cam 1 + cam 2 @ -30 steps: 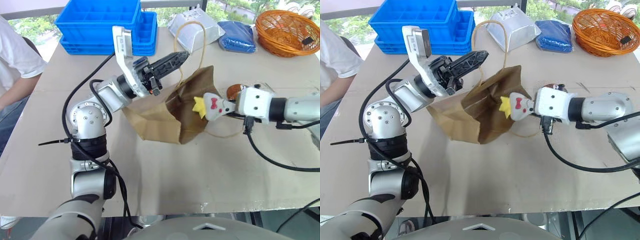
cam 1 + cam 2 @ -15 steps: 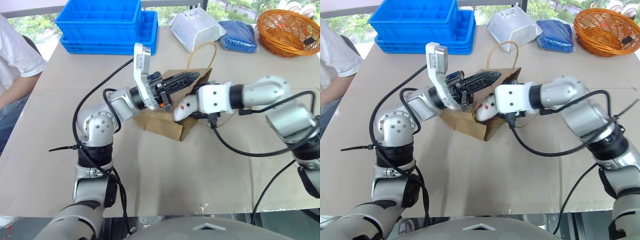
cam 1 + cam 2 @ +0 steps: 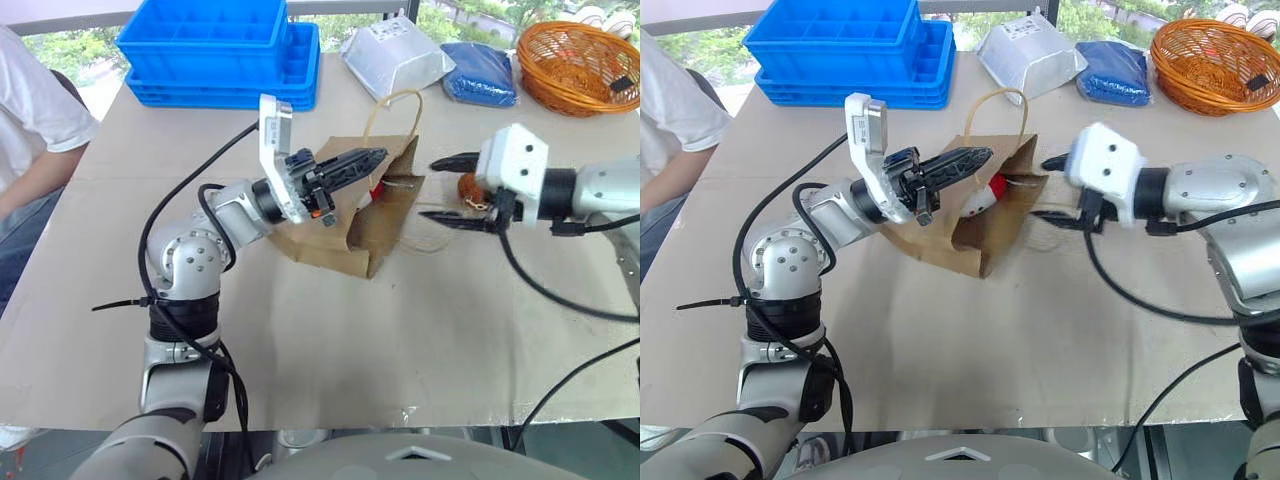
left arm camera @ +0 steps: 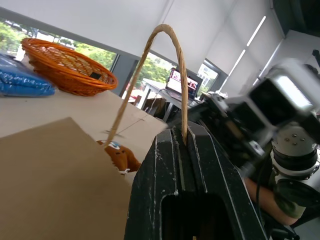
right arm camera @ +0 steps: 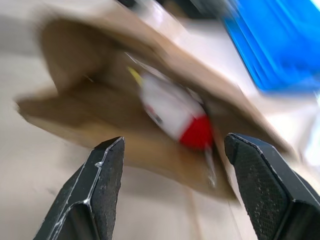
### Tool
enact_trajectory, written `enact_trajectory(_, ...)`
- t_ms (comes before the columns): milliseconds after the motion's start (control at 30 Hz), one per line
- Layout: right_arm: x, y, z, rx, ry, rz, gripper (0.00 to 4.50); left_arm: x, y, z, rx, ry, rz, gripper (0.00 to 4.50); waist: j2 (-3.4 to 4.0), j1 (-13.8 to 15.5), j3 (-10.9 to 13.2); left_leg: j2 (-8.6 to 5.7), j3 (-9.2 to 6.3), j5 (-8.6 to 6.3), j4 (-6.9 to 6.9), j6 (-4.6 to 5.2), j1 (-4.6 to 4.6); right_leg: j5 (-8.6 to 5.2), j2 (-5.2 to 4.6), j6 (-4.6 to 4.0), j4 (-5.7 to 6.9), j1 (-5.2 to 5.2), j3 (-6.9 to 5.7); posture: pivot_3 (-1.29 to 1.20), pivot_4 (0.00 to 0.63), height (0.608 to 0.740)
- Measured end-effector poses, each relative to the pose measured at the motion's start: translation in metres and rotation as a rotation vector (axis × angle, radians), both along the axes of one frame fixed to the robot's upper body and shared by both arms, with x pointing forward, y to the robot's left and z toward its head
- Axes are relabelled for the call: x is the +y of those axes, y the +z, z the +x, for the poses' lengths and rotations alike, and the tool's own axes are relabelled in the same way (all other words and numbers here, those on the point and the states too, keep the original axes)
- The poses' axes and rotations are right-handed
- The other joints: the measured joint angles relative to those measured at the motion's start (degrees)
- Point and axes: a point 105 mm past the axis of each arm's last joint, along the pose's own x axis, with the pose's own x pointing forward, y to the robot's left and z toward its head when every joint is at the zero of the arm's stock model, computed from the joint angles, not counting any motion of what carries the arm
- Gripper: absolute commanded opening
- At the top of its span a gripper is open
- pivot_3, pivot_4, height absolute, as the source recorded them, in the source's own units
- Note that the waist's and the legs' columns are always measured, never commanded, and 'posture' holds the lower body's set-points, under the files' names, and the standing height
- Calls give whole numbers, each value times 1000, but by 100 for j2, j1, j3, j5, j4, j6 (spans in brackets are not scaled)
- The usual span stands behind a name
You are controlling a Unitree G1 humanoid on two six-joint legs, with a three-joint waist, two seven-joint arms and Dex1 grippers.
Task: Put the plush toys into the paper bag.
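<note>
- Brown kraft paper bag (image 3: 370,225) lies on its side on the surface (image 3: 330,340), mouth facing my right arm.
- My left gripper (image 3: 372,157) is clenched on one twisted-cord handle (image 4: 172,65), holding the bag's mouth up.
- The white plush toy with the red tip (image 5: 177,115) lies inside the bag, just within the mouth.
- My right gripper (image 3: 447,192) is released, fingers spread and empty, just beside the bag's mouth.
- The brown plush toy (image 3: 470,187) sits on the surface behind my right gripper, outside the bag.
- Blue crates (image 3: 215,50), a foil pouch (image 3: 395,58) and an orange basket (image 3: 575,65) stand along the far edge.
</note>
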Motion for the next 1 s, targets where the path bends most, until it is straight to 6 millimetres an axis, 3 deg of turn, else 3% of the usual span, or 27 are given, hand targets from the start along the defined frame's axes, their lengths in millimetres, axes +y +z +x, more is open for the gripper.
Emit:
enact_trajectory(100, -32, -14, 25, 43, -196, 21, 3112, 2, 1, 1, -2, 11, -3, 0, 0, -3, 0, -2, 4, 0, 0, 0, 1, 0, -1, 0, 1, -1, 3, 0, 150, 740)
enact_trajectory(200, -62, -42, 51, 133, -391, 60, 3112, 3, 3, 0, -16, 27, -5, 0, 0, -23, 0, 0, 11, 0, -1, 0, 5, 0, 6, 0, 3, -2, 12, 0, 150, 740)
enact_trajectory(267, -69, -66, 65, 198, -466, 56, 3112, 4, 4, 0, -27, 41, -3, 0, 0, -56, 0, 5, 14, 1, -2, -1, 7, 0, 14, 0, 4, -3, 15, 0, 150, 740)
enact_trajectory(367, -69, -85, 76, 236, -499, 21, 3112, 4, 4, 0, -32, 49, 2, 0, 2, -84, 0, 6, 13, 1, -2, -1, 7, 0, 17, 0, 5, -3, 15, 0, 150, 740)
enact_trajectory(467, -70, -87, 85, 225, -508, -11, 2425, 5, 5, 0, -36, 53, 5, 0, 1, -103, -1, 6, 12, 1, 0, -1, 7, 0, 16, 0, 5, 0, 15, 0, 150, 740)
enact_trajectory(500, -70, -86, 87, 218, -509, -25, 1992, 5, 5, 0, -37, 56, 7, 0, 0, -103, -2, 5, 12, 1, 0, -1, 8, 1, 15, 0, 4, 2, 15, 0, 150, 740)
enact_trajectory(533, -72, -86, 87, 205, -508, -34, 1389, 5, 4, -1, -37, 63, 9, 0, 1, -99, -2, 4, 11, 1, 0, -1, 8, 1, 13, 0, 4, 2, 16, 0, 150, 740)
enact_trajectory(633, -77, -83, 83, 177, -500, -43, 159, 6, 3, -2, -36, 71, 12, 0, 1, -86, -2, 4, 7, 1, 0, 0, 5, 1, 9, 1, 4, 1, 15, 0, 150, 740)
enact_trajectory(767, -90, -74, 62, 142, -456, 16, 72, 7, 3, -3, -41, 77, 10, 0, 3, -18, -1, 4, 2, 0, -1, 0, 2, 0, 9, 1, 2, -1, 14, 0, 150, 740)
enact_trajectory(900, -90, -26, 36, 18, -379, 143, 72, 6, 2, -3, -39, 73, 10, 0, 9, -30, 2, 6, 13, 0, -1, 0, 7, 1, 14, 1, 3, 0, 21, 0, 150, 740)
enact_trajectory(933, -83, -7, 27, -18, -345, 198, 72, 6, 2, -3, -39, 70, 10, 0, 9, -38, 2, 10, 14, 0, -1, 0, 9, 1, 18, 1, 4, 0, 22, 0, 150, 740)
enact_trajectory(1000, -72, 7, 19, -42, -294, 234, 72, 6, 2, -3, -40, 67, 9, 0, 9, -49, 2, 19, 12, 0, -1, 0, 13, 1, 28, 1, 6, 3, 21, 0, 150, 740)
